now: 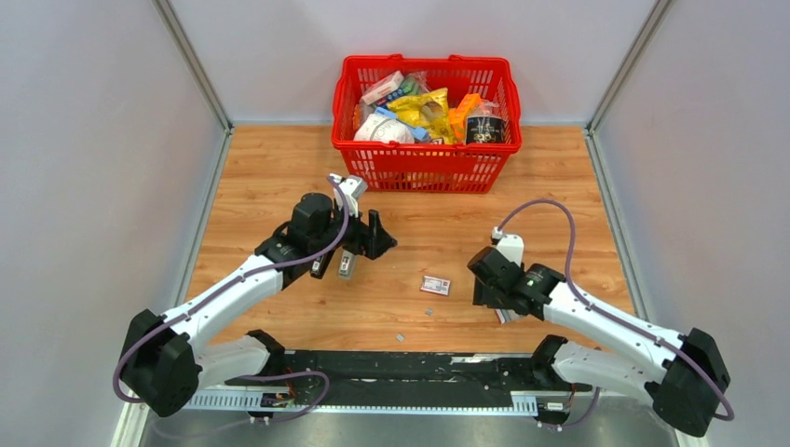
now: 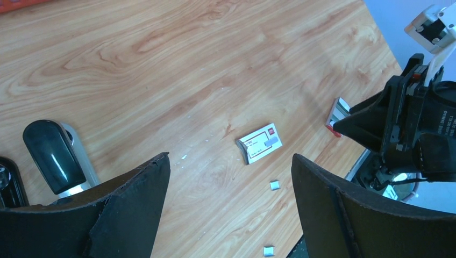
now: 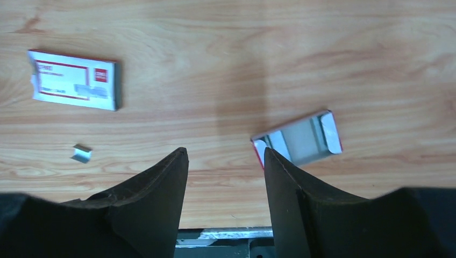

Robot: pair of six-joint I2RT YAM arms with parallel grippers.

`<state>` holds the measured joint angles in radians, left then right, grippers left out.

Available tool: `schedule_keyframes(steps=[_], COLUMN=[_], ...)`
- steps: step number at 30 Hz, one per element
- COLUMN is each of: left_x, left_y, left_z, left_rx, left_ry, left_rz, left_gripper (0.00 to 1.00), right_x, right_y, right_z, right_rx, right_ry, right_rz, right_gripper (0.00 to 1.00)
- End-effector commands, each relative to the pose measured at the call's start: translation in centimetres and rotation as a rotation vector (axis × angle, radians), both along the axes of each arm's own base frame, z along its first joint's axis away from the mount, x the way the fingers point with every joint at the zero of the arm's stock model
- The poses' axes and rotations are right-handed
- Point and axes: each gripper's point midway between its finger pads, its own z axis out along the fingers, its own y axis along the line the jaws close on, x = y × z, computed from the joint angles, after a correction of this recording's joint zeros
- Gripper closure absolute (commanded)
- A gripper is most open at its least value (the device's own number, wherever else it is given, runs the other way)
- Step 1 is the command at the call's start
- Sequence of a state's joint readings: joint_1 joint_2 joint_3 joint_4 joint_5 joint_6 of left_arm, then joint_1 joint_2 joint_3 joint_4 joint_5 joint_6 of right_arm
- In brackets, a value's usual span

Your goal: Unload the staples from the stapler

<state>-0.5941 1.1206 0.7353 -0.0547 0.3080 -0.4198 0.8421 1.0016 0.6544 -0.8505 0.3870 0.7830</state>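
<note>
The staples (image 2: 274,185) that I can make out are a few tiny silvery bits lying loose on the counter (image 2: 161,64). One is just on the near side of the small white-and-red box (image 2: 259,143), another is closer to the counter's front edge, and a fleck lies off toward the stapler (image 2: 54,158). I judge the unloading at least partly done, since metal is out on the wood. Whether a strip remains in the magazine I cannot tell, because only the stapler's black rounded top and a sliver of silver body show at the edge of my left wrist's view. The stapler lies on the counter just beside my left hand (image 2: 230,161), outside one finger and not between the two. That hand is released, its fingers spread wide over bare wood, with the loose bits near it but untouched. My right hand (image 3: 225,153) is likewise released and holds nothing, its fingers parted over plain wood. One staple bit lies off to one side of it, apart from the finger, and an open red-edged tray (image 3: 301,138) lies just beside the other finger, its corner hidden behind the tip. What I think is left is to check the magazine and tip out anything in it. The red basket (image 1: 419,172) of packets stands well apart at the far side
</note>
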Motion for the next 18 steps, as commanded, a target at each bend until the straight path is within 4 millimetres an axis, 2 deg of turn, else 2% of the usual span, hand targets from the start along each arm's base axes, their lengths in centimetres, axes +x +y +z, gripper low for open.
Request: schedule_keyframes(steps=[1,7,12,18], left_x=[-0.4,-0.7,-1.2,-1.7], left_y=[-0.3,-0.8,-1.0,-1.0], left_z=[1.0,1.7,1.8,2.1], left_rx=[-0.044,-0.087,-0.100,-0.115], left_ry=[-0.034,-0.054,-0.052,-0.061], left_rz=[-0.027,-0.054,-0.077,-0.088], left_gripper=[0.10,0.10,0.10,0.10], right_x=[0.0,0.7,1.5,1.3], right_y=[-2.8,-6.9,-10.1,-13.5], right_z=[0.1,-0.6,-0.4,-0.9], right_rx=[-0.009,0.000,0.027,0.011], right_ry=[-0.050,-0.038,-0.076,-0.067], right_rz=[-0.186,-0.443,-0.658,-0.842], right_gripper=[0.43,0.44,0.44,0.44])
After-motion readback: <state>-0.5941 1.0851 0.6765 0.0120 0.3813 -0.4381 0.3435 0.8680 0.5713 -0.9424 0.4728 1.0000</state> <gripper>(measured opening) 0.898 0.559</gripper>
